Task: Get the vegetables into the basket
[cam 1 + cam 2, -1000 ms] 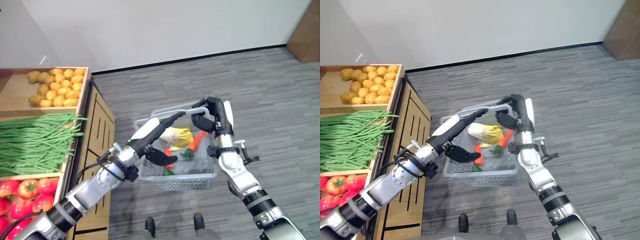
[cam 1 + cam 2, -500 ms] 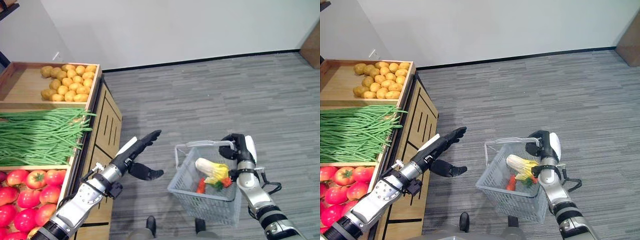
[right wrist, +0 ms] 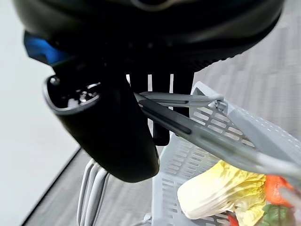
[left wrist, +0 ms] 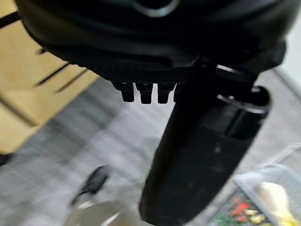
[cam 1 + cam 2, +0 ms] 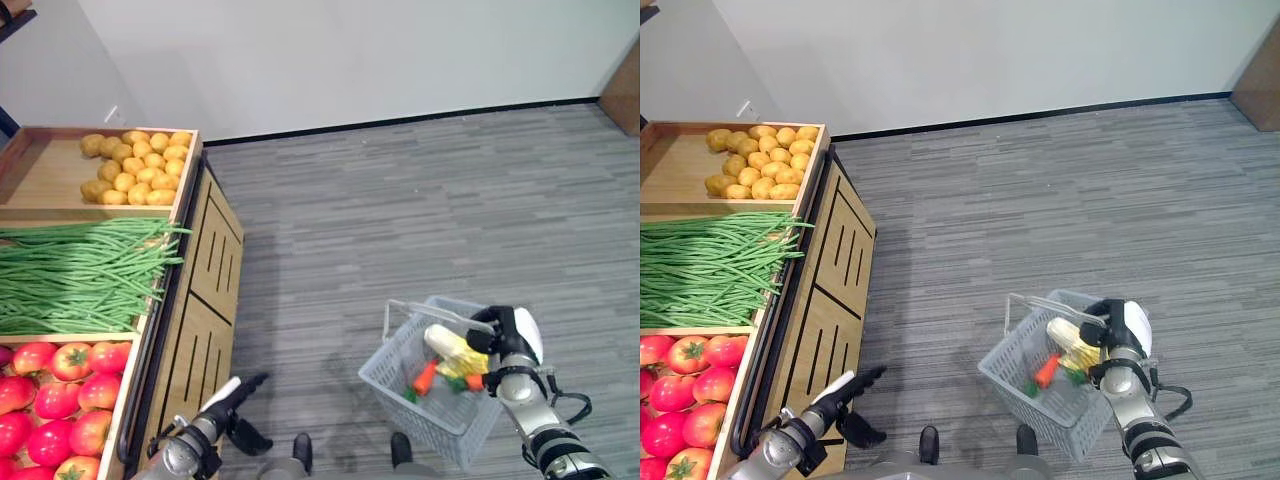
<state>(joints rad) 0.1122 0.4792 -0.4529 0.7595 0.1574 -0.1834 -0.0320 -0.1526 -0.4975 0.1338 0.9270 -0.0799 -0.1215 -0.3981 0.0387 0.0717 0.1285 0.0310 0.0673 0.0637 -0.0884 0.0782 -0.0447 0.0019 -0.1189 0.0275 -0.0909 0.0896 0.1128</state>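
Observation:
A grey mesh basket (image 5: 392, 372) hangs tilted above the carpet at the lower right. My right hand (image 5: 500, 330) is shut on its wire handle (image 3: 188, 126), the fingers curled round it. Inside the basket lie a pale yellow cabbage (image 5: 450, 346), two orange carrots (image 5: 425, 376) and some green leaves. My left hand (image 5: 236, 394) is low at the bottom left, beside the wooden stand, fingers (image 4: 141, 92) straight and holding nothing.
The wooden stand (image 5: 205, 290) on the left carries potatoes (image 5: 135, 175), green beans (image 5: 80, 275) and tomatoes (image 5: 55, 390) in separate trays. Grey carpet (image 5: 400, 220) stretches to the white back wall.
My left hand has dropped away from the basket to a low spot beside the stand. The right hand has carried the basket lower and to the right.

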